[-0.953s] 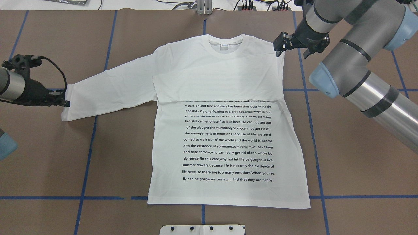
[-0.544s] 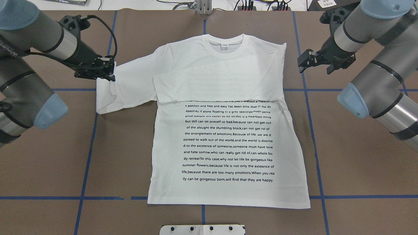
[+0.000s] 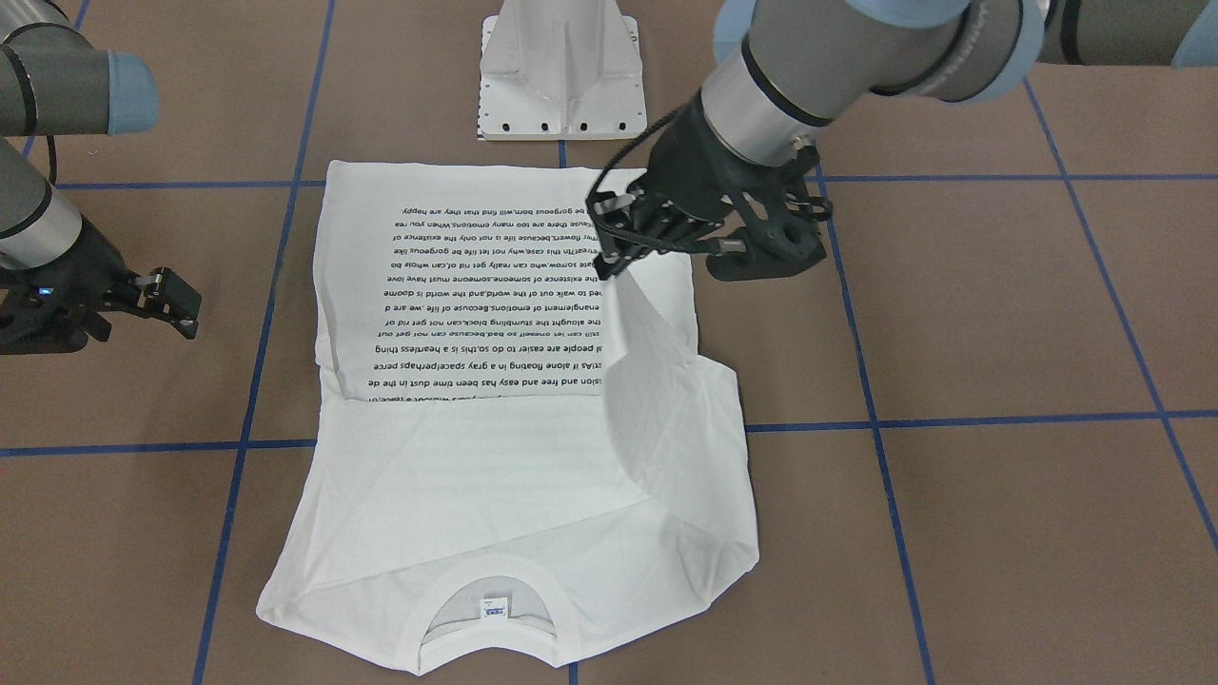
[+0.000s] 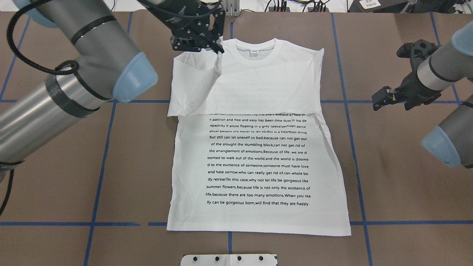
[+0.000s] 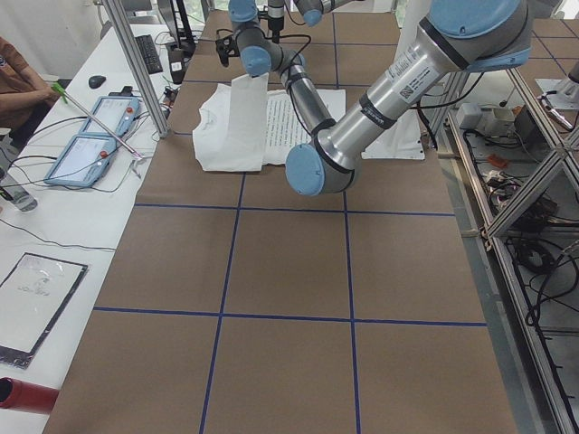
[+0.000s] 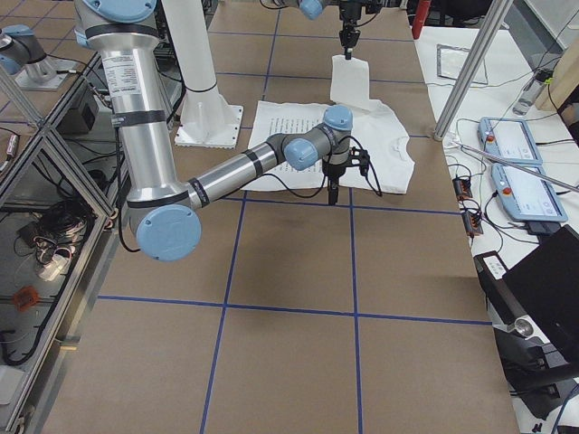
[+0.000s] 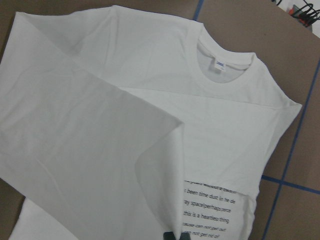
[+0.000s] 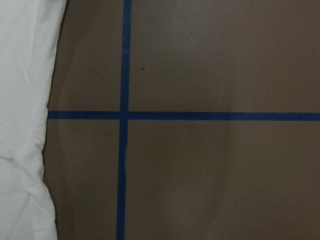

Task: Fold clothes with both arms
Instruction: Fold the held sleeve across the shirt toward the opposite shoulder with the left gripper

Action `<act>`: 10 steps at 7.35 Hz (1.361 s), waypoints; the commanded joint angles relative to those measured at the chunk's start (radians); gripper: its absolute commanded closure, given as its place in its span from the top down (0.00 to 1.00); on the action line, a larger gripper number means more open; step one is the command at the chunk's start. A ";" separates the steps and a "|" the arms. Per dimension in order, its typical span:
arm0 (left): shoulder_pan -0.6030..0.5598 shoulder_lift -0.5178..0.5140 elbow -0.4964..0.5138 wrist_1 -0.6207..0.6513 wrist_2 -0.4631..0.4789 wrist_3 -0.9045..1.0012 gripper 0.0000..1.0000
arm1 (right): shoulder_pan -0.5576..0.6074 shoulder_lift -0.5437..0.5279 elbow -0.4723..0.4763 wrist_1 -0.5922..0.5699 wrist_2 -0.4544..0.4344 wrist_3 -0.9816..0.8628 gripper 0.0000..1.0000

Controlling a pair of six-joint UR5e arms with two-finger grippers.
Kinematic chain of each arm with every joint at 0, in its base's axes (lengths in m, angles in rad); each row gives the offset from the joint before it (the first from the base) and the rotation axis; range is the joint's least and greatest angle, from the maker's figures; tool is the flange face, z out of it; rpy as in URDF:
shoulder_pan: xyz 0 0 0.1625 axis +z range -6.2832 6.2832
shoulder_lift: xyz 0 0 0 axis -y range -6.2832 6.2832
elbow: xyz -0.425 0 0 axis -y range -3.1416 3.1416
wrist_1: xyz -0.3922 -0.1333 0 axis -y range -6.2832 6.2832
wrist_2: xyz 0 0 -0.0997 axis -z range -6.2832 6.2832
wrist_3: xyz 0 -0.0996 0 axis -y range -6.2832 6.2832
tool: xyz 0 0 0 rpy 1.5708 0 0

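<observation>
Brown paper-covered table (image 4: 55, 184) with a blue tape grid. A white long-sleeved T-shirt (image 4: 258, 85) lies flat mid-table, neck away from the robot, hem near its side. A block of black text lines (image 4: 258, 159) faces up on the lower body. One sleeve is already folded across the chest as a flat band (image 4: 281, 99) that covers the top text line.

The left arm (image 4: 74, 85) reaches in over the shirt's upper left. The right arm (image 4: 443, 70) is off to the side, clear of the cloth.

The other sleeve (image 3: 647, 381) is lifted off the table. It hangs as a curved sheet from its cuff end down to the shoulder and drapes over the shirt body. The left wrist view shows it as a wide white flap in front of the collar.

A white metal pedestal base (image 3: 561, 86) sits just past the hem.

The left gripper (image 3: 604, 271) is pinched closed on the cuff end of the raised sleeve, above the printed area. The right gripper (image 4: 380, 101) is above bare table beside the shirt, fingers apart, holding nothing; its wrist view shows only tape lines and the shirt edge.

A small white-blue label (image 3: 494, 606) sits inside the ribbed neck.
</observation>
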 commanded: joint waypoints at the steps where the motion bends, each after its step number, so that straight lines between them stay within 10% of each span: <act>1: 0.095 -0.071 0.038 -0.085 0.001 -0.126 0.00 | -0.002 -0.032 0.005 0.002 0.000 -0.006 1.00; 10: 0.295 -0.218 0.549 -0.535 0.339 -0.234 0.00 | -0.005 -0.026 -0.010 0.000 0.000 -0.004 1.00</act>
